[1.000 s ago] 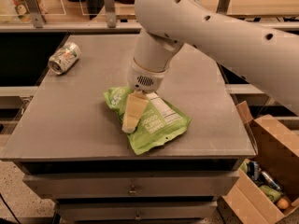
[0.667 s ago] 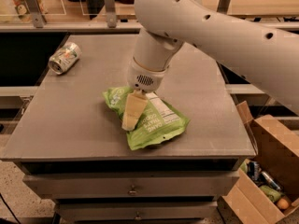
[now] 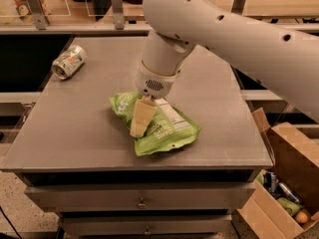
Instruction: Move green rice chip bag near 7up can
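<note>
The green rice chip bag (image 3: 167, 128) lies crumpled on the grey table top (image 3: 79, 133), right of centre near the front edge, white label up. My gripper (image 3: 140, 128) comes straight down from the big white arm (image 3: 209, 24) onto the bag's left half. It is shut on a fold of the bag, with one pale yellow finger (image 3: 141, 116) lying over the bag's front. The 7up can (image 3: 69, 61) lies on its side at the table's far left corner, well apart from the bag.
An open cardboard box (image 3: 286, 183) with small cans and other items stands on the floor at the right. Drawers (image 3: 142, 202) sit under the table top. A rail with posts (image 3: 117, 6) runs behind the table.
The bag's left part still lies on the table top. The can has not moved.
</note>
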Robot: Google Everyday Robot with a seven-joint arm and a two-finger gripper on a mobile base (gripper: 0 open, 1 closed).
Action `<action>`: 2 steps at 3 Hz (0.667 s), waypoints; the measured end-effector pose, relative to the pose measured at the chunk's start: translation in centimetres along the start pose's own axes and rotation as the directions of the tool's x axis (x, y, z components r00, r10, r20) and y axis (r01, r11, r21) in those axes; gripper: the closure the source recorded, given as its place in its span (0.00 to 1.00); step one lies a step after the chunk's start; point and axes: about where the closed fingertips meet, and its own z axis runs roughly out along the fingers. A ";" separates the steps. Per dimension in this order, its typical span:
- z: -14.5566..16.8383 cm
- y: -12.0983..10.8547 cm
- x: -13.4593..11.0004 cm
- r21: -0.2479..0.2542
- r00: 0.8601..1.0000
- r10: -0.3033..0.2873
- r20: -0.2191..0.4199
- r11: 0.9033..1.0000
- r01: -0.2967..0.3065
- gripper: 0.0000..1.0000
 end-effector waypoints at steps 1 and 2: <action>-0.3 0.3 -0.1 0.031 1.000 -0.023 0.021 0.999 0.022 1.00; -3.1 0.1 -0.4 0.080 0.998 -0.050 0.045 0.996 0.046 1.00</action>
